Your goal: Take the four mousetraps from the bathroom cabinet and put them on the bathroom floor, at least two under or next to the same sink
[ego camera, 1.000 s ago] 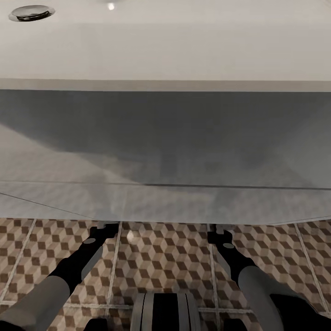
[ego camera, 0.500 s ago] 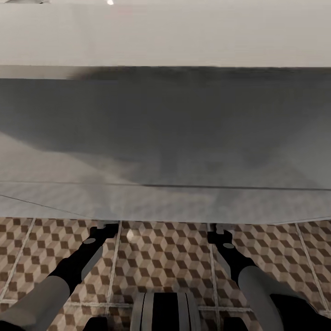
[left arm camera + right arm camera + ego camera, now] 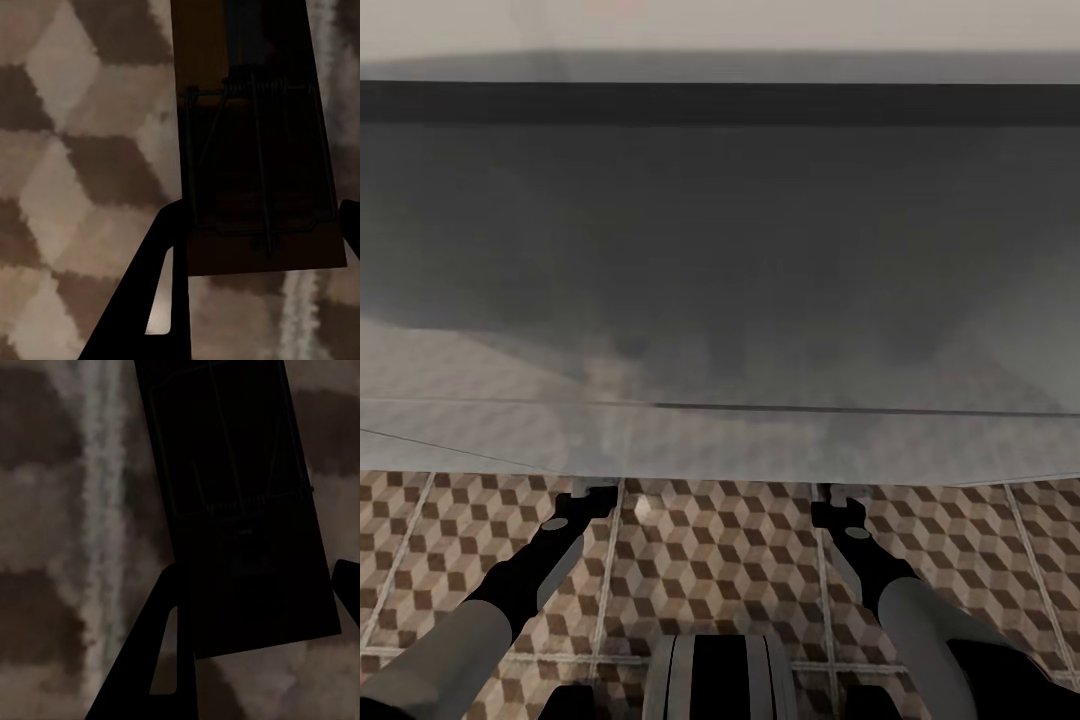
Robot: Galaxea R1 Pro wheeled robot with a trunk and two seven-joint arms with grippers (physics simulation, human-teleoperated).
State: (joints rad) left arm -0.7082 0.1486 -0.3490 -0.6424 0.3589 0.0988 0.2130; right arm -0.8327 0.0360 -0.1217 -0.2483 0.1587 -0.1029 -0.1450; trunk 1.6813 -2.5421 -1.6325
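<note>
Two mousetraps show in the wrist views, each a flat dark-brown board with a wire spring. One mousetrap (image 3: 255,150) sits between the fingers of my left gripper (image 3: 259,225), just above the cube-patterned bathroom floor (image 3: 67,150). The other mousetrap (image 3: 240,510) sits the same way in my right gripper (image 3: 255,585). In the head view my left gripper (image 3: 592,490) and right gripper (image 3: 838,492) reach low over the bathroom floor (image 3: 720,540) to the foot of the white vanity unit (image 3: 720,250). The sink rim (image 3: 720,30) is a pale strip along the top edge. Their fingertips are hidden against the unit's base.
The vanity front spans the full width ahead, with a thin seam (image 3: 810,408) low across it. Tiled floor with pale grout lines lies between and beside the arms. My own base (image 3: 720,675) shows at the bottom centre.
The upper part of the picture has shifted: the sink's top surface and drain slid up out of view, so the camera has dropped. Both arms keep their places in the picture.
</note>
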